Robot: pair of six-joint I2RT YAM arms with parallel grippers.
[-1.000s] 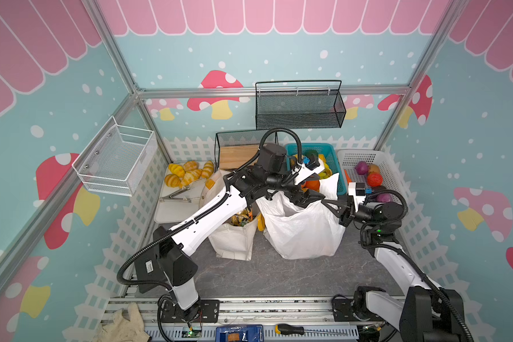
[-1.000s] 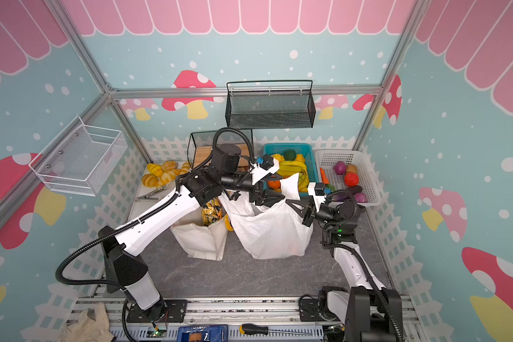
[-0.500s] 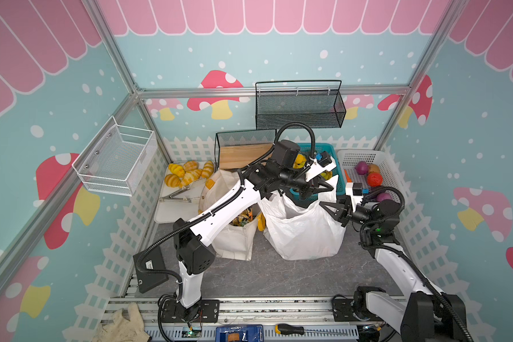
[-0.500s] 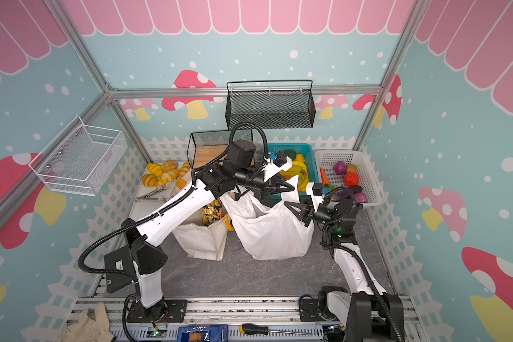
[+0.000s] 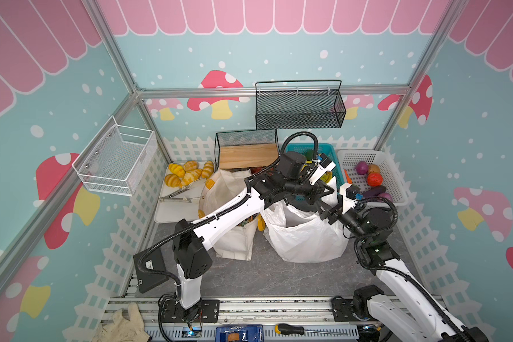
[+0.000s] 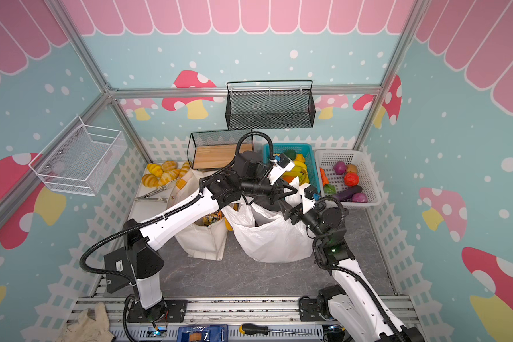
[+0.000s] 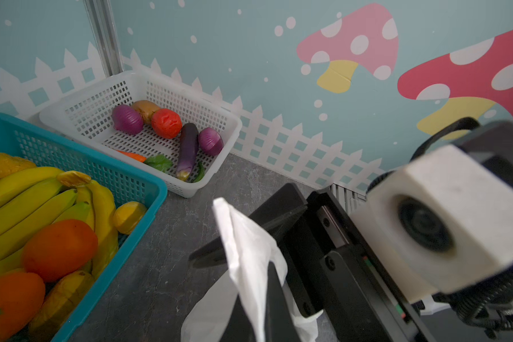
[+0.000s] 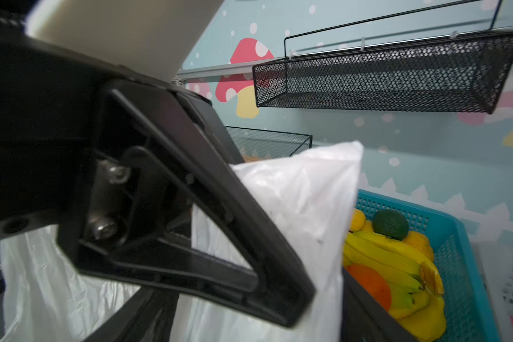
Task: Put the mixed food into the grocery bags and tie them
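The white plastic bag [image 5: 305, 237] [image 6: 270, 237] stands open at the middle of the table. My left gripper [image 5: 323, 192] [image 6: 285, 192] reaches across it and is shut on the bag's far right handle [image 7: 249, 251] [image 8: 308, 192], which is pinched between its jaws. My right gripper [image 5: 326, 213] [image 6: 289, 211] stands open just beside it, its fingers on either side of the same handle strip. The cream canvas tote [image 5: 231, 242] [image 6: 202, 239] stands left of the plastic bag, with snack packets [image 5: 246, 222] [image 6: 211, 219] showing inside. A purple eggplant [image 5: 373, 191] [image 7: 187, 151] lies in the white basket [image 5: 394, 174].
A teal basket [image 7: 131, 183] [image 8: 456, 237] of bananas and oranges stands behind the plastic bag. A tray [image 5: 172, 207] holds bread rolls and tongs at the back left. A black mesh bin [image 5: 246, 148] holds a wooden board. Wire baskets hang on the back wall and the left wall.
My left gripper has swung right over the plastic bag and shut on its right handle. My right gripper has let go of that handle and opened.
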